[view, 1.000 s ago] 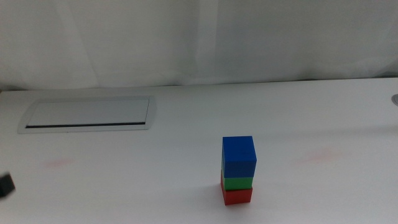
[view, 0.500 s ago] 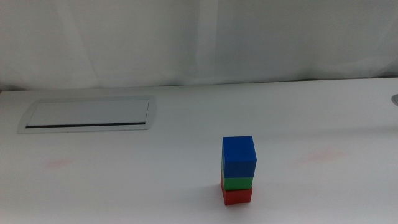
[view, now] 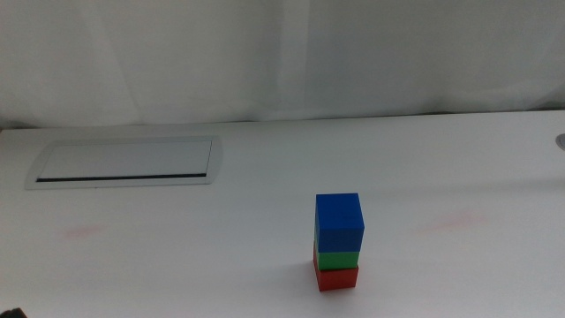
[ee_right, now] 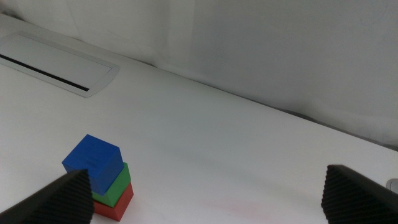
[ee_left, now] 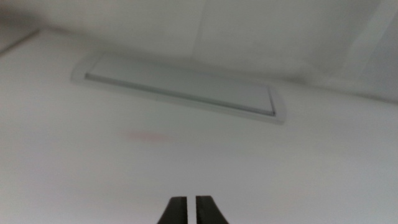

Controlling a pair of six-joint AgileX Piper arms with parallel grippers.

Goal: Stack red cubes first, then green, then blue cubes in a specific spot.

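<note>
The red cubes [view: 336, 279], in fact one small matte bright-red block, sits at the bottom of a neat three-high tower in the lower centre-right of the middle view, and right on top of it is the green [view: 337, 260] matte cube, capped by the deep-blue smooth block, the blue cubes [view: 339, 223]. Red, green, blue, in the order asked, so the stacking looks finished and nothing seems left but to keep clear. The tower stands on the plain white table [view: 441, 159], well apart from the flat grey hatch plate [view: 124, 162] in the upper left. Over to the wrists: the left gripper [ee_left: 191, 210] shows its two dark jaws clenched almost together on nothing, looking out at the hatch. The right gripper [ee_right: 205, 196] has its jaws spread wide at the frame's bottom corners, released and empty, with the tower at its lower left. Only a sliver of the green cube's face shows in the middle view, and the left wrist picture is blurred. Neither arm is clearly seen in the middle view.
</note>
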